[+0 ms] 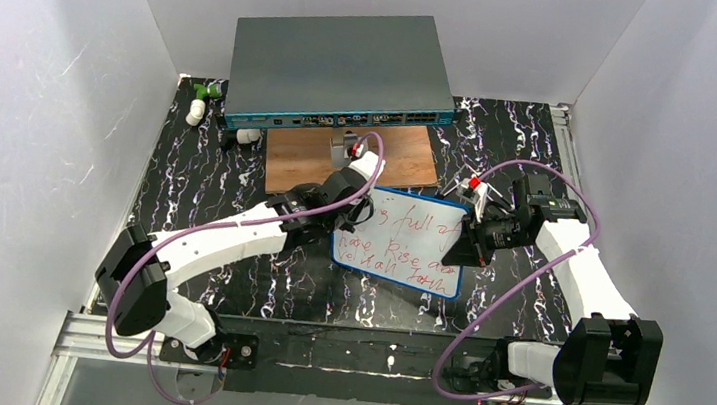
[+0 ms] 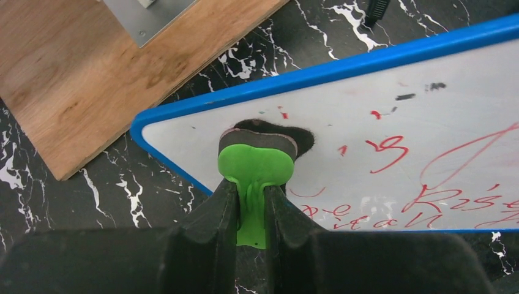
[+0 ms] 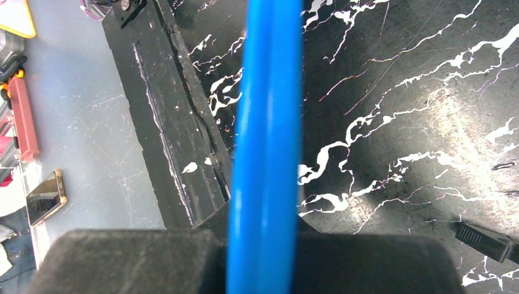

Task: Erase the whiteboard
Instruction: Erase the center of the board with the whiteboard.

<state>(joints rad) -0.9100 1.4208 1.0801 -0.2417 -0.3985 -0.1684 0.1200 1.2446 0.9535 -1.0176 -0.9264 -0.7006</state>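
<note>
The whiteboard [image 1: 402, 243] with a blue frame and red handwriting is held up above the middle of the black marbled table. My left gripper [image 1: 349, 214] is shut on a green eraser [image 2: 256, 168], whose dark felt pad presses on the board's upper left corner [image 2: 202, 131]; that corner looks wiped. My right gripper [image 1: 464, 242] is shut on the board's right edge, and the blue frame [image 3: 264, 141] runs between its jaws in the right wrist view.
A brown wooden board [image 1: 349, 156] lies just behind the whiteboard, and a large grey-teal network switch box [image 1: 340, 70] stands on its far part. Small white and green items [image 1: 200, 100] sit at the back left. White walls enclose the table.
</note>
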